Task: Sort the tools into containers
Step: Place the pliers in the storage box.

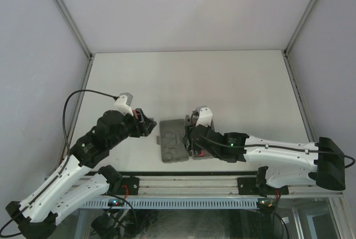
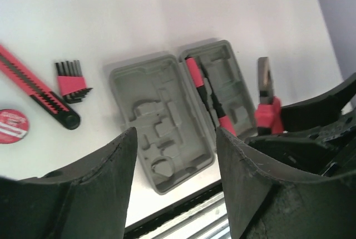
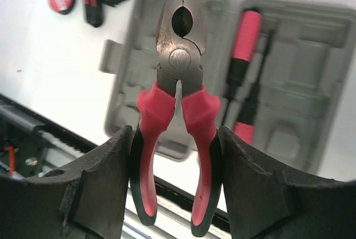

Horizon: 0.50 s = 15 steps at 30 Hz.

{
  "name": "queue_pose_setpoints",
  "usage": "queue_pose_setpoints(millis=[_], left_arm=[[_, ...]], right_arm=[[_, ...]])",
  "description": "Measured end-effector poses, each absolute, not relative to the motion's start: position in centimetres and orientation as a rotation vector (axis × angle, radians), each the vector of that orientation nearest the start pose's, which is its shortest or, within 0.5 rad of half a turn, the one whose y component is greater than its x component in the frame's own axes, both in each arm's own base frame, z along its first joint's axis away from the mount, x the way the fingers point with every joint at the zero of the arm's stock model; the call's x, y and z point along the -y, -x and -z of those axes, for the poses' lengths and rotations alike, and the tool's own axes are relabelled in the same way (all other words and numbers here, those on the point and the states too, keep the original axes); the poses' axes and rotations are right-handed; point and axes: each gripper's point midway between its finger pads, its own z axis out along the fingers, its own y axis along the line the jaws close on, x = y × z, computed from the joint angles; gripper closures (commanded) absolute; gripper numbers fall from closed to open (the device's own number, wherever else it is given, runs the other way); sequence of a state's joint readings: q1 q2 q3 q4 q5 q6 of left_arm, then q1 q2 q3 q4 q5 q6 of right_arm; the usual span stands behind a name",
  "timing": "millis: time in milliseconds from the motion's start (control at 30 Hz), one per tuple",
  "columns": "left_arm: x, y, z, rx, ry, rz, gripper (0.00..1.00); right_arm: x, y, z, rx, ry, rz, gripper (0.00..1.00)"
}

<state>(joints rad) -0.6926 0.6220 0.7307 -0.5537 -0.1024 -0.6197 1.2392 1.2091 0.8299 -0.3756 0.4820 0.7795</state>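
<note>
A: Pliers (image 3: 179,83): where do they sit from the case (image 2: 150,111)?
B: Held clear of the worktop (image 2: 111,16) near its right half, handles clamped in the right tool (image 3: 177,155), nose pointing away from it, roughly parallel to the two drivers (image 2: 208,97) seated there.
A: The left tool (image 2: 175,139)?
B: Left of the case, fingers (image 2: 100,183) spread, empty. The right is nearer, I judge.

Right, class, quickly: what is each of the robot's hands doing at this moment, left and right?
Left hand: open, holding nothing.
Right hand: closed on the red-handled pliers, gripped by the handles.
</note>
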Motion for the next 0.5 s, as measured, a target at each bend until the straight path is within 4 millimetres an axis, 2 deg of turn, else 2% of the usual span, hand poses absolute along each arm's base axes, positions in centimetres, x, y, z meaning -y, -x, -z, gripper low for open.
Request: queue_pose_setpoints(millis=[300,500], left_arm=[[14.6,-19.8,-23.0,-2.088,-0.092,0.549,0.37],[14.1,-20.1,-21.7,-2.134,-0.161,0.460,0.37]], right_arm=[[-23.1,-18.4,-11.4,-2.383,0.137,-0.301,1.00],[-21.2,-19.2,-9.8,-2.471,0.082,-0.249,1.00]])
